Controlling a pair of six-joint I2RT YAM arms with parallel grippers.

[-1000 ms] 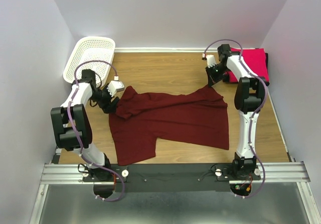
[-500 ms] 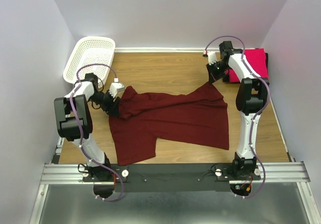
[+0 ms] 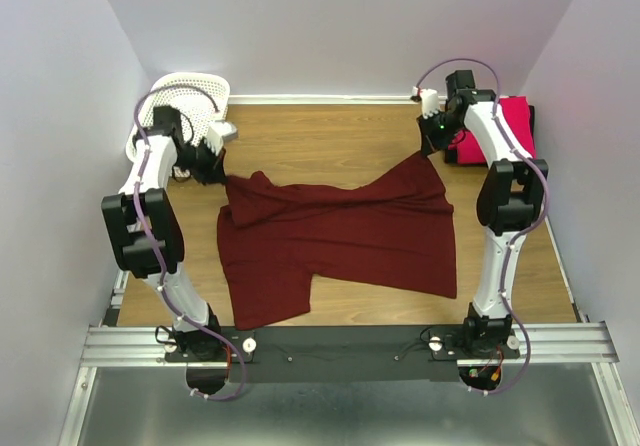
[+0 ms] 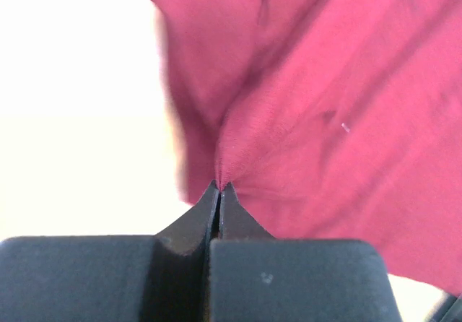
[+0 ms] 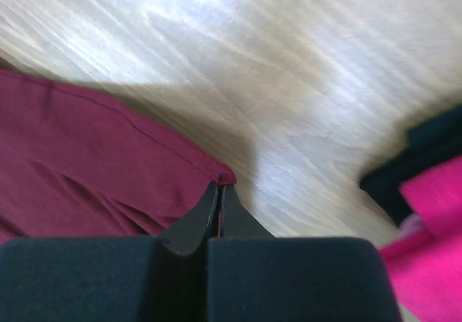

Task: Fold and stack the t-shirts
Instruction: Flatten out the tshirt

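Because the maroon t-shirt (image 3: 340, 231) looks soft and floppy, the left hand (image 4: 219, 186) and right hand (image 5: 219, 186) each pinch a far corner, closed tight.

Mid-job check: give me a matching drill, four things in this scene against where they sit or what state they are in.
Things:
1. maroon t-shirt
2. pink t-shirt
3. white basket
4. left tool

Places or states:
A. far left corner
B. shut on a shirt corner
C. spread across the middle
D. far right corner

Pairs: 1-C, 2-D, 3-A, 4-B
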